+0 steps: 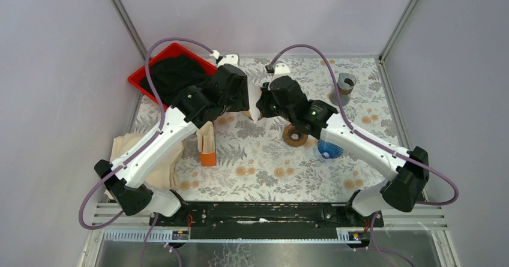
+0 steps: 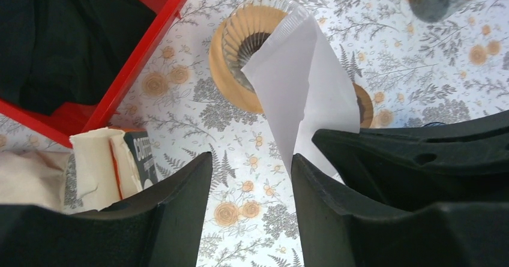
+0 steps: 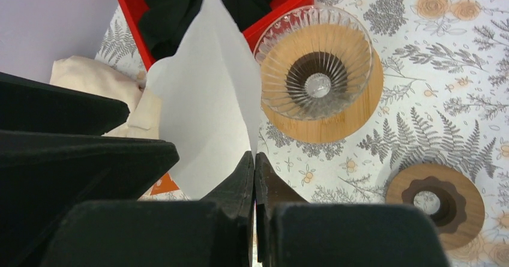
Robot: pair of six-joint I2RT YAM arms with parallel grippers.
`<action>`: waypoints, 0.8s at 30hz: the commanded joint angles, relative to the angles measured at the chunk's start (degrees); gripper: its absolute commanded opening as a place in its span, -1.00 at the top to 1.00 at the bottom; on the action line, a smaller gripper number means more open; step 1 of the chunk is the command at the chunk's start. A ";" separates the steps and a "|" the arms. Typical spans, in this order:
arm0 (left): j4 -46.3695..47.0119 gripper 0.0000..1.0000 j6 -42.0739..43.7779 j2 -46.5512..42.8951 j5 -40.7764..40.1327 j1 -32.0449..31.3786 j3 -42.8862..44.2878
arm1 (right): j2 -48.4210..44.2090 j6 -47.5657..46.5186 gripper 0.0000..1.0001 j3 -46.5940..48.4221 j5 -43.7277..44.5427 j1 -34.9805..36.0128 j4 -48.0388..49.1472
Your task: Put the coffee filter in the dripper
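Nearest, the right gripper [image 3: 255,162] is shown pinched shut on the upper edge of the filter [image 3: 207,99], so the paper hangs clear of the table. The left gripper [image 2: 249,174] is set open beside it, with nothing gripped. Beyond, the dripper [image 3: 318,45] is seen empty, ready for the filter.

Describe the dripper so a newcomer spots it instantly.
Start at the red tray. Just off its corner stands the dripper. Unlike the flat wooden ring nearby, it carries a clear ribbed glass cone on a round wooden base.
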 commanded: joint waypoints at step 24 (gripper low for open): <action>6.49 0.80 -0.22 3.54 1.02 0.42 -0.20 | 1.12 1.79 0.96 8.62 3.77 0.58 -8.41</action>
